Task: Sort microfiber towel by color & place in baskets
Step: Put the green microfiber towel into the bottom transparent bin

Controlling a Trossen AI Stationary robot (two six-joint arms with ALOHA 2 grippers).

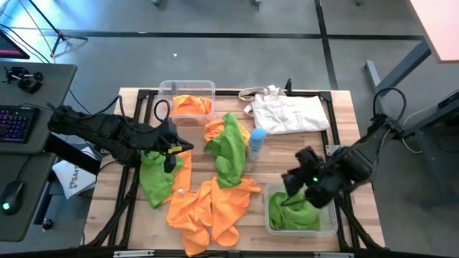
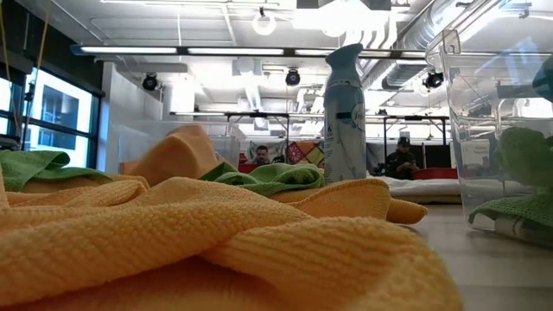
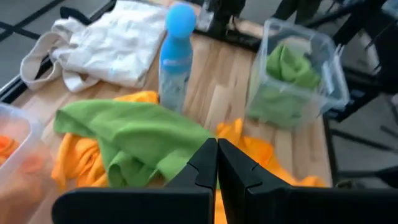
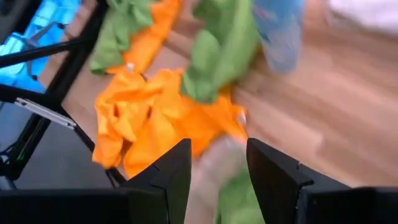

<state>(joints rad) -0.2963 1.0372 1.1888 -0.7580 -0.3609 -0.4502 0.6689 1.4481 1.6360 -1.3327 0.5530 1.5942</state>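
Looking straight down, the high view shows the left gripper [image 1: 170, 153] at centre left, fingers pressed together and empty, above a green towel [image 1: 154, 175] lying on the table [image 1: 337, 115]. The right gripper [image 1: 297, 178] sits at lower right, fingers spread, over the near basket [image 1: 331, 222], which holds green cloth [image 1: 297, 213]. The far basket [image 1: 188, 89] at upper centre holds an orange towel [image 1: 192, 105]. A second green towel [image 1: 229, 149] and an orange heap [image 1: 208, 208] fill the middle, beside a blue bottle [image 1: 256, 143] and a white tote bag [image 1: 287, 111].

Low view: orange cloth [image 2: 216, 250] fills the foreground, the bottle [image 2: 344, 117] stands at centre, and a clear basket [image 2: 501, 138] rises at right.

Left wrist view: closed fingers [image 3: 214, 171] at bottom centre, green towel [image 3: 137, 134] beyond, green-filled basket [image 3: 295, 74] at upper right.

Right wrist view: parted fingers [image 4: 168, 180] at the bottom frame blurred green cloth [image 4: 155, 118].
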